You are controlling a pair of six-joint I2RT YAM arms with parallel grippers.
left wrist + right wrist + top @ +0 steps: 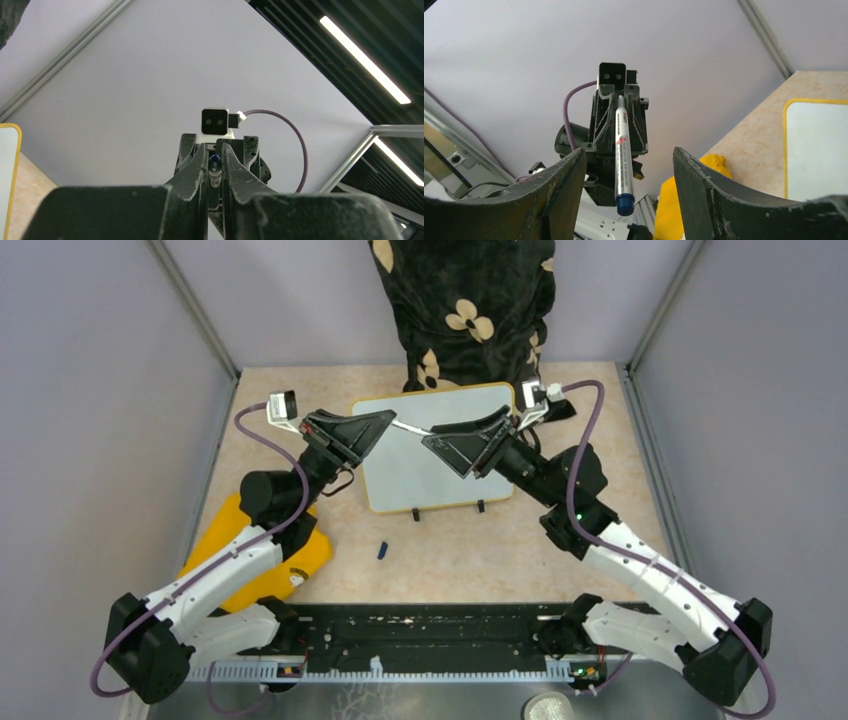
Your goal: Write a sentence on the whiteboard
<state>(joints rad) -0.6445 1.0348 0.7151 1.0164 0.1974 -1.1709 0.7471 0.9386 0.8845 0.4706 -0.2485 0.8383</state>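
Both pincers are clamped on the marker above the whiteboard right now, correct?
Not quite. Only the left pincer is clamped on the marker. The right pincer has its jaws wide open, with clear gaps on either side of the marker. The right wrist view shows this. The marker is above the whiteboard, as you said.

Walls (100, 390): pale lilac-grey panels on three sides
Frame posts (195, 310): aluminium, at back corners
Tabletop (480, 550): beige, marbled
Ceiling (310, 30): dark slats, bright strip lights (365, 60)
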